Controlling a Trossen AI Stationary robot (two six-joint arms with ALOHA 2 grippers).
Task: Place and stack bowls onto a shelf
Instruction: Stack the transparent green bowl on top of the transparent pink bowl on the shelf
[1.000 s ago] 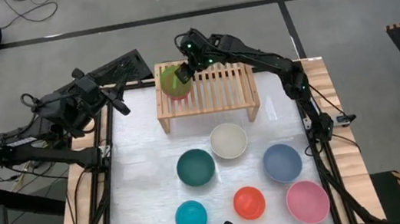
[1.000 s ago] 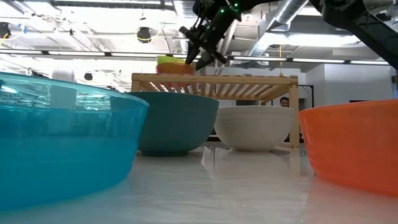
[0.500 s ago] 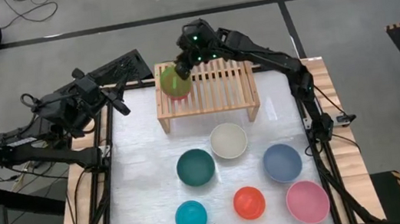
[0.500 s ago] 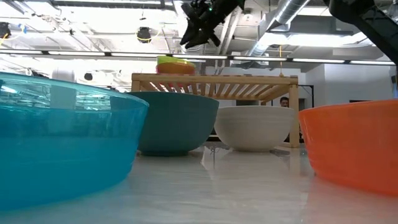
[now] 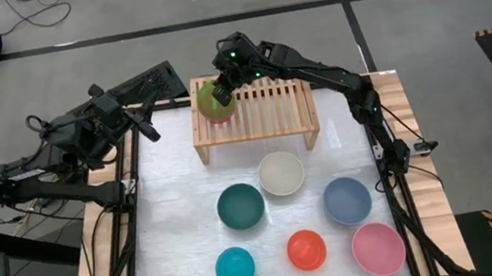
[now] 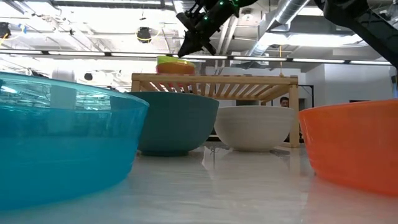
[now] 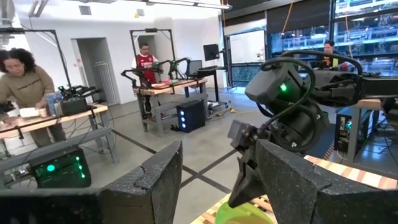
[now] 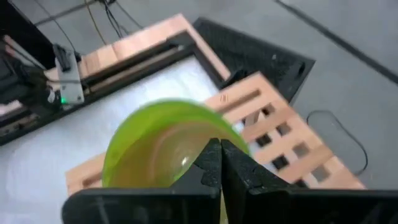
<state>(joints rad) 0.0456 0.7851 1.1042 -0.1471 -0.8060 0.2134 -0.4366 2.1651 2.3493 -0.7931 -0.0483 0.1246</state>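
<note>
Looking down on the table (image 5: 180, 213), I have the shelf (image 5: 267, 116) at its far end, and the right claw (image 5: 221, 86) hangs just above the shelf's left end, fingers pressed together on nothing. Directly under it sits the lime green bowl (image 5: 213, 99), nested in an orange-red one whose rim just peeks out below it in the low view (image 6: 176, 68). The left claw (image 7: 211, 180) waits off the table's left edge, well away from the right claw, its fingers spread and empty.

Six bowls are still on the table, all well in front of the right claw: the pink bowl (image 5: 378, 247), blue bowl (image 5: 347, 200), white bowl (image 5: 281, 172) and teal bowl (image 5: 241, 206), then the smaller cyan bowl (image 5: 234, 267) and orange bowl (image 5: 306, 249).

I'd judge them light, stiff and slick plastic, likely to skid or tip if nudged. I would pinch each by its rim, one finger inside the wall and one outside.
</note>
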